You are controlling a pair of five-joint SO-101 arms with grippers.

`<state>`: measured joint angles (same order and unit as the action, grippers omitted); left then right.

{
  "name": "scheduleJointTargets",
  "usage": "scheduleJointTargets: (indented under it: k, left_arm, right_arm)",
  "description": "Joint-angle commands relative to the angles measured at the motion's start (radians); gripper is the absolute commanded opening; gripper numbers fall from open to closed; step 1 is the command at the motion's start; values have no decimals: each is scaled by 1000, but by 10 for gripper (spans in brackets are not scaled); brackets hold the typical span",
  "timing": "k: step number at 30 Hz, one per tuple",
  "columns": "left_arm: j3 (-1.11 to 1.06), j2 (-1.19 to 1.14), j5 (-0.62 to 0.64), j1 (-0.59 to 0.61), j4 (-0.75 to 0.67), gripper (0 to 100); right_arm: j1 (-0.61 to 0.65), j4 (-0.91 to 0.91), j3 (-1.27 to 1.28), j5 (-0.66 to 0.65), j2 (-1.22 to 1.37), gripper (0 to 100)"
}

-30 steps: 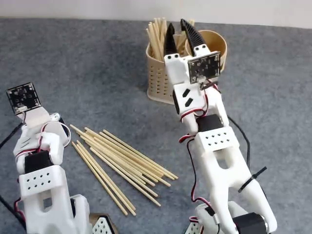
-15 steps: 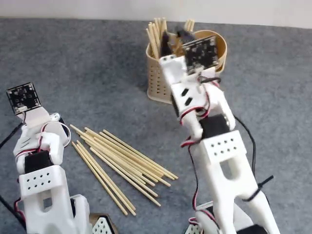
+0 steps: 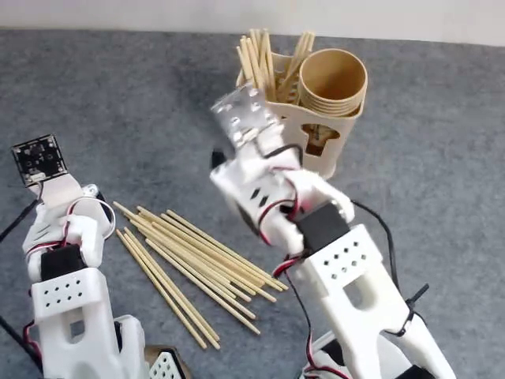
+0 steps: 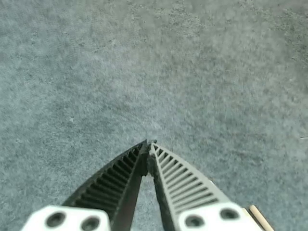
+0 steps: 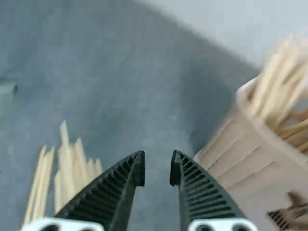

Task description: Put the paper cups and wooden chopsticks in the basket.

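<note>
A beige basket stands at the back of the grey mat, holding a stack of paper cups and upright wooden chopsticks. Several loose chopsticks lie fanned out on the mat between the arms. My right arm leans left in front of the basket. Its gripper is open a little with nothing between the fingers, above bare mat between the loose chopsticks and the basket. My left gripper is shut and empty over bare mat, a chopstick end beside it.
The grey mat runs open to the left and behind the loose chopsticks. A pale wall edge bounds the back. The left arm's base stands at the front left.
My right arm has drawn back from over the basket and swung left and down towards the loose chopsticks, uncovering the cups. The left arm has kept still.
</note>
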<state>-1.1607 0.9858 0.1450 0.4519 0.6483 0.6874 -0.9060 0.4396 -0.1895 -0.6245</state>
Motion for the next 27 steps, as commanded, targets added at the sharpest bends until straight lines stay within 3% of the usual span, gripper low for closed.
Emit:
scheduleJointTargets:
  k: [1, 12, 20, 27]
  left_arm:
    - [10, 21, 5, 5, -21, 32]
    - [10, 21, 8, 7, -21, 32]
    - [8, 21, 8, 7, -21, 32]
    - [8, 21, 6, 7, -21, 32]
  right_arm:
    - [48, -76, 24, -2, -39, 101]
    - [170, -73, 278, -2, 147, 103]
    - [182, -73, 162, -2, 423, 103]
    - [182, -8, 139, -2, 509, 103]
